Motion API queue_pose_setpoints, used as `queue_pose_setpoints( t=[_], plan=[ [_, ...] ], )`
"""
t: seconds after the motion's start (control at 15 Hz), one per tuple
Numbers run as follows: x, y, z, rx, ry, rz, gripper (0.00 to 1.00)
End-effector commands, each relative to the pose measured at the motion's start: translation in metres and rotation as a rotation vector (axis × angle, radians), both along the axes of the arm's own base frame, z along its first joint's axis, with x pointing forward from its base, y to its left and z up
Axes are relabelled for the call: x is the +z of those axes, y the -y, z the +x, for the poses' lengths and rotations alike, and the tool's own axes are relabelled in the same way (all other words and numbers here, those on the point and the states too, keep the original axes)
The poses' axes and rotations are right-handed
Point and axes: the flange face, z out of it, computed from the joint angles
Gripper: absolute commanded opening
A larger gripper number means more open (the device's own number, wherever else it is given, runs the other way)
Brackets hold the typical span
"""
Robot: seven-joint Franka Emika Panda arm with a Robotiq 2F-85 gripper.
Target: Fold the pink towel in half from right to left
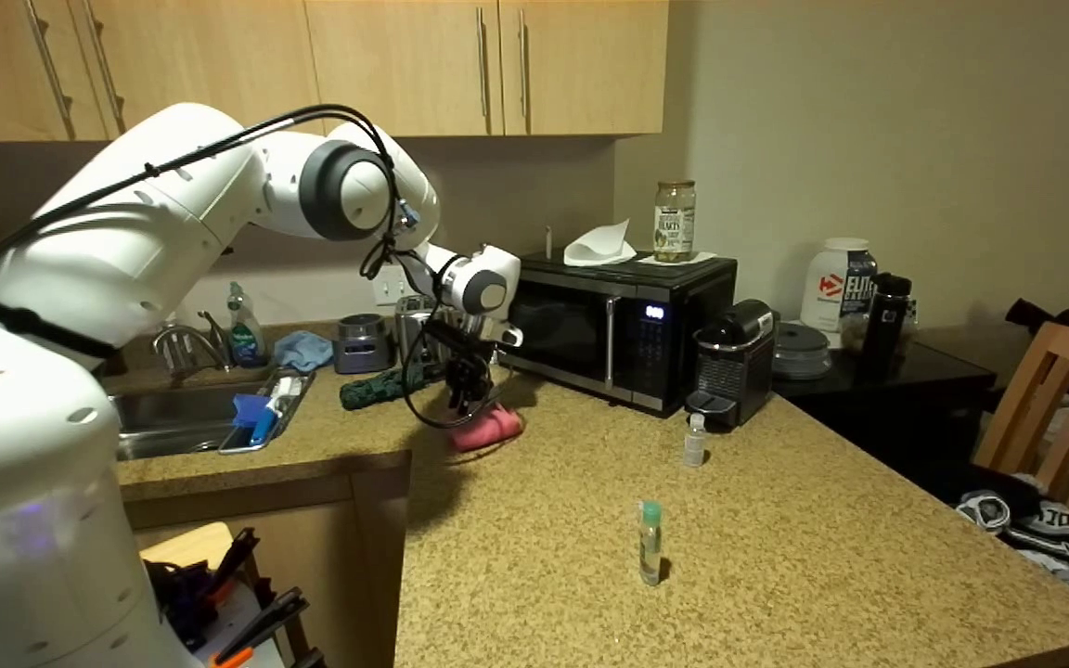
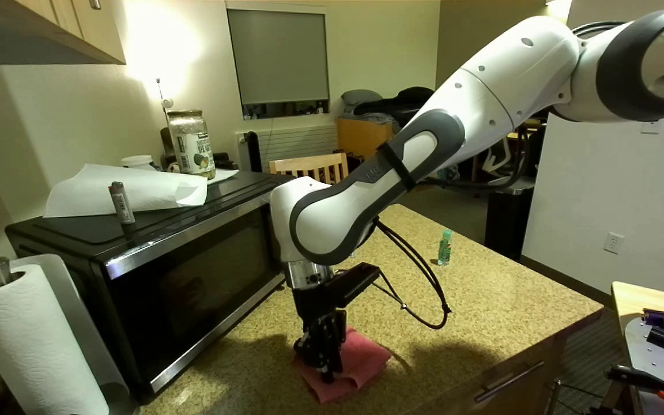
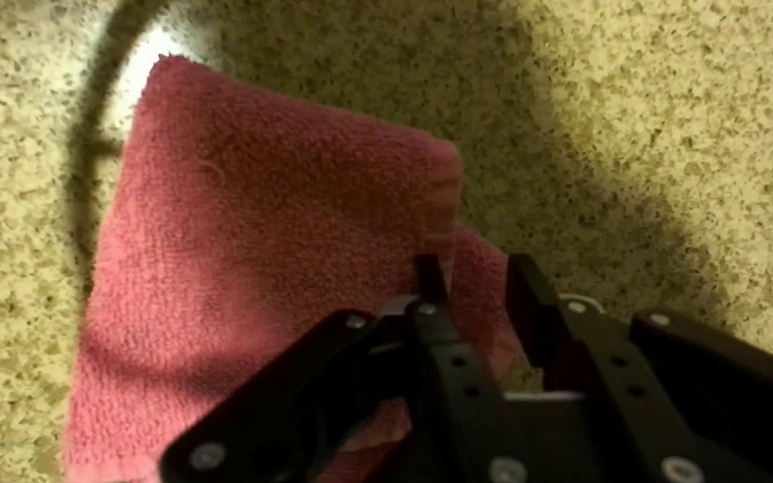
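Since the pink towel (image 3: 266,235) looks doubled over on the surface (image 1: 776,557) near the microwave (image 2: 182,305), my jaws stand slightly spread, pinching nothing, probably to free its top edge; the lower layer showing between them suggests an uneven fold.

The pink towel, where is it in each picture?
In an exterior view: pink towel, slightly left of the middle and below it.
In an exterior view: pink towel, near the bottom, around the middle.
In the wrist view: pink towel, large, mostly left of the middle.
Shared landmark: the black gripper, right at the towel in all three.
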Motion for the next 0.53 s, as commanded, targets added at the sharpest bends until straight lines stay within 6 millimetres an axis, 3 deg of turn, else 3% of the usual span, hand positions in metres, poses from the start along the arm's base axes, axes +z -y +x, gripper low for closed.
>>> queue_pose_setpoints(
  t=[0.0, 0.33, 0.47],
  plan=[
    [0.0054, -0.0028, -0.0041, 0.02, 0.008, -0.07, 0.62],
    [0.0024, -0.0035, -0.0073, 0.039, 0.011, -0.138, 0.95],
    [0.0016, -0.003, -0.0085, 0.044, 0.011, -0.156, 1.0]
  ],
)
